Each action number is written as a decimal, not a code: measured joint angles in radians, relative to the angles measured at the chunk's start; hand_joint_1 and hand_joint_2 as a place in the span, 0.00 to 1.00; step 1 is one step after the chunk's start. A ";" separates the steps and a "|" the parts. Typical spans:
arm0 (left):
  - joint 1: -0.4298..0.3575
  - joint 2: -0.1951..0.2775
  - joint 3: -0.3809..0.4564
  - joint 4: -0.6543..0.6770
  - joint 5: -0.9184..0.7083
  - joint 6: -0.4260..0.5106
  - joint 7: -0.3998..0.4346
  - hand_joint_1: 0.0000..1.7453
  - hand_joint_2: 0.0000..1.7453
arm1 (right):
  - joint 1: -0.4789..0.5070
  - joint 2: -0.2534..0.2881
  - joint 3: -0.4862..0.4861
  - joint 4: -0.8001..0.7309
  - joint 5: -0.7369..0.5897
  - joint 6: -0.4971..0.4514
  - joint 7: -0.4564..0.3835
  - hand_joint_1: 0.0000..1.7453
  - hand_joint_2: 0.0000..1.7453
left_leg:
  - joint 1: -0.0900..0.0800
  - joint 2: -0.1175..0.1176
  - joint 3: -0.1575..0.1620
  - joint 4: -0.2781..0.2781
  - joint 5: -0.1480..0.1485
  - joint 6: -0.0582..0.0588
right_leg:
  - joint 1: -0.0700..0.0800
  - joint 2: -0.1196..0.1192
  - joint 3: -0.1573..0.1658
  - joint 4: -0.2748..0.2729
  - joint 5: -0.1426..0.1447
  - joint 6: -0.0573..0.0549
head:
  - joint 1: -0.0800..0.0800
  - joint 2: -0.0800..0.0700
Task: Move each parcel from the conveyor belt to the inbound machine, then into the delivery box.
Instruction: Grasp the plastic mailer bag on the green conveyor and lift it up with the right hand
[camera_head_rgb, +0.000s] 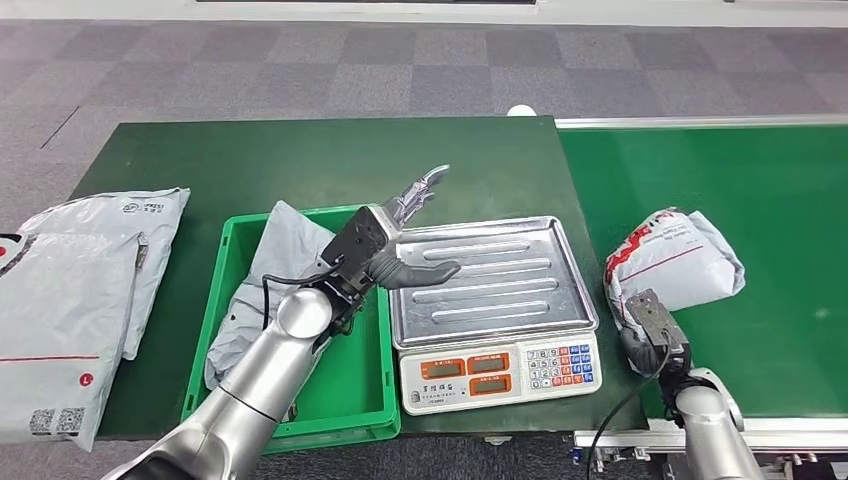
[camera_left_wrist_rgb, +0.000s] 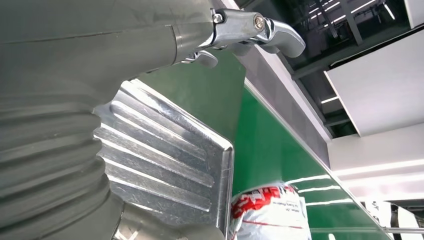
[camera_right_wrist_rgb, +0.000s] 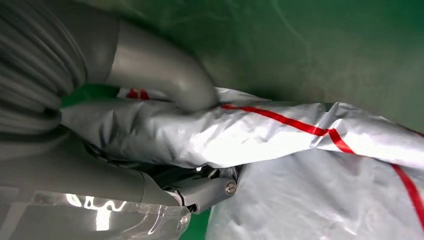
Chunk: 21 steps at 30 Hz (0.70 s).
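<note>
The right hand (camera_head_rgb: 652, 322) grips the near edge of a grey parcel (camera_head_rgb: 678, 258) with red print, which lies on the green belt (camera_head_rgb: 780, 200) at about 3 o'clock in the head view. In the right wrist view the thumb (camera_right_wrist_rgb: 165, 75) presses on top of a fold of the parcel (camera_right_wrist_rgb: 280, 135) and darker fingers (camera_right_wrist_rgb: 205, 187) sit beneath it; the far end of the bag runs off the picture.

The left hand (camera_head_rgb: 405, 235) hangs open above the left rim of the scale (camera_head_rgb: 500, 372), fingers spread and holding nothing, thumb over the steel tray (camera_head_rgb: 500, 270). Its arm hides part of the green bin (camera_head_rgb: 215, 300) at 8 o'clock, where another grey parcel (camera_head_rgb: 275, 250) lies crumpled, its lower end covered by the arm.

At 9 o'clock two more bags (camera_head_rgb: 80, 290) lie stacked on the tabletop (camera_head_rgb: 300, 160), cut off by the picture's left edge. The scale's display digits are too small to read.
</note>
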<state>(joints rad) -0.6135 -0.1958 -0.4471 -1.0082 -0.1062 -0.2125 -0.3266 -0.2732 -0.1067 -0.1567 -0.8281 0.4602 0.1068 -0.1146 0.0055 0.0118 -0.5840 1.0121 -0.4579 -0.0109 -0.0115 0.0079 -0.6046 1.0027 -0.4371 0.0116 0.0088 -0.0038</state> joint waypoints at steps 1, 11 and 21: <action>0.000 0.000 0.000 0.004 0.000 0.000 -0.002 0.00 1.00 | 0.014 0.001 0.000 -0.023 0.000 -0.002 -0.003 1.00 1.00 | 0.001 0.001 0.000 0.000 -0.001 -0.001 | 0.000 0.001 0.000 0.000 0.000 -0.001 | 0.000 0.000; 0.017 0.005 0.002 0.010 -0.015 0.006 -0.009 0.00 1.00 | 0.131 0.005 0.014 -0.252 0.011 -0.085 -0.031 1.00 1.00 | 0.003 0.001 0.000 -0.005 -0.001 -0.003 | 0.001 0.001 -0.002 0.002 -0.004 -0.007 | 0.000 0.000; 0.033 0.008 0.020 0.005 -0.006 0.034 -0.014 0.00 1.00 | 0.201 0.009 0.047 -0.572 0.081 -0.347 -0.103 1.00 1.00 | 0.002 -0.001 -0.001 -0.005 -0.001 -0.003 | 0.001 -0.002 -0.003 0.002 -0.004 -0.006 | 0.000 0.000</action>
<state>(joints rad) -0.5803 -0.1874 -0.4271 -1.0030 -0.1121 -0.1785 -0.3410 -0.0719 -0.0975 -0.1101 -1.4002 0.5416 -0.2405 -0.2173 0.0072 0.0104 -0.5849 1.0072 -0.4588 -0.0135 -0.0110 0.0057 -0.6076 1.0044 -0.4414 0.0052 0.0087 -0.0038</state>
